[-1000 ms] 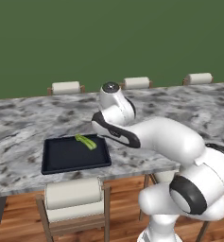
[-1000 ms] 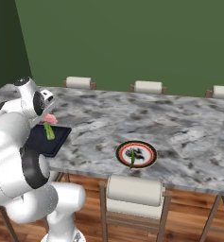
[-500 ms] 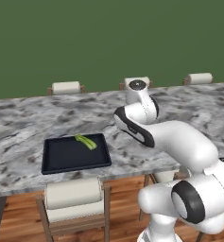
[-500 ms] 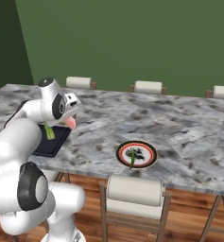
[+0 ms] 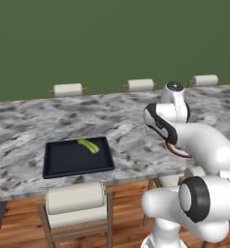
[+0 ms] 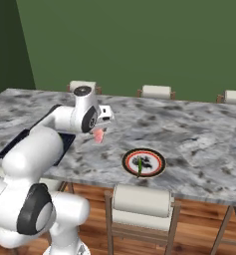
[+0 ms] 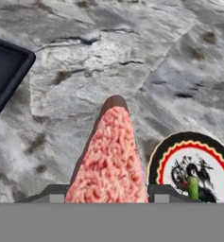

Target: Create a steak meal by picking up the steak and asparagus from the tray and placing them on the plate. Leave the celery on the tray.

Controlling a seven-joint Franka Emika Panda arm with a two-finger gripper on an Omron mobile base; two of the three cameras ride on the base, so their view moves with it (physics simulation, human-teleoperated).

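Observation:
My gripper (image 6: 98, 130) is shut on the steak (image 6: 98, 136), a pink mottled slab hanging above the marble counter between the tray and the plate. In the hand view the steak (image 7: 111, 156) stands between the two finger tips, with the gripper (image 7: 108, 194) closed on its sides. The plate (image 6: 128, 158) with its orange-red rim lies to the right, and the dark green asparagus (image 6: 140, 166) rests on it. The hand view has the plate (image 7: 157, 160) at lower right with the asparagus (image 7: 193, 186). The light green celery (image 5: 89, 145) lies on the black tray (image 5: 68, 162).
The grey marble counter (image 6: 199, 134) stretches wide to the right of the plate. Cushioned chairs stand along the near edge (image 6: 142, 199) and the far edge (image 6: 156, 91). A corner of the tray (image 7: 4, 71) sits at the hand view's left.
The arm has swung right from over the tray towards the plate, carrying the steak. The tray, celery, plate and asparagus have stayed put.

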